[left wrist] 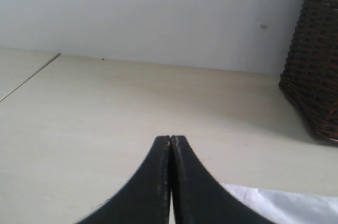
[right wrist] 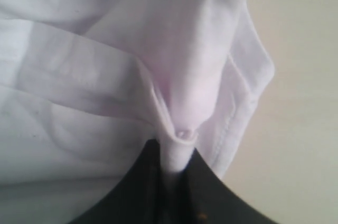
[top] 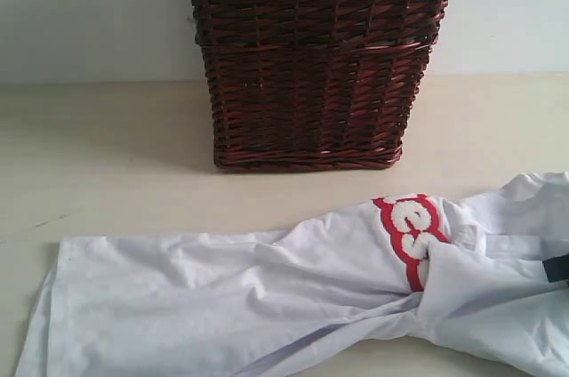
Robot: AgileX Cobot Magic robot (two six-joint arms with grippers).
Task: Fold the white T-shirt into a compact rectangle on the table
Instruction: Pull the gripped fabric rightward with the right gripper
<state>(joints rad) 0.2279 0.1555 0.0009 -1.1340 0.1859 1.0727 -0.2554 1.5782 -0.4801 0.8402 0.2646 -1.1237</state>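
The white T-shirt (top: 267, 288) lies crumpled and stretched across the near part of the table (top: 107, 155), with part of its red-outlined lettering (top: 411, 230) facing up. In the right wrist view my right gripper (right wrist: 177, 155) is shut on a bunched fold of the T-shirt (right wrist: 105, 65), which rises out from between the fingers. Only a dark bit of that gripper (top: 558, 266) shows at the exterior view's right edge. My left gripper (left wrist: 170, 139) is shut, fingertips touching, above the bare table (left wrist: 105, 108), with a T-shirt corner (left wrist: 285, 203) just beside it. The neck tag is hidden.
A dark brown wicker basket (top: 311, 57) with a lace-trimmed rim stands at the back middle of the table, against a pale wall; the left wrist view also catches the basket (left wrist: 314, 65). A table seam (left wrist: 29, 78) runs off to one side.
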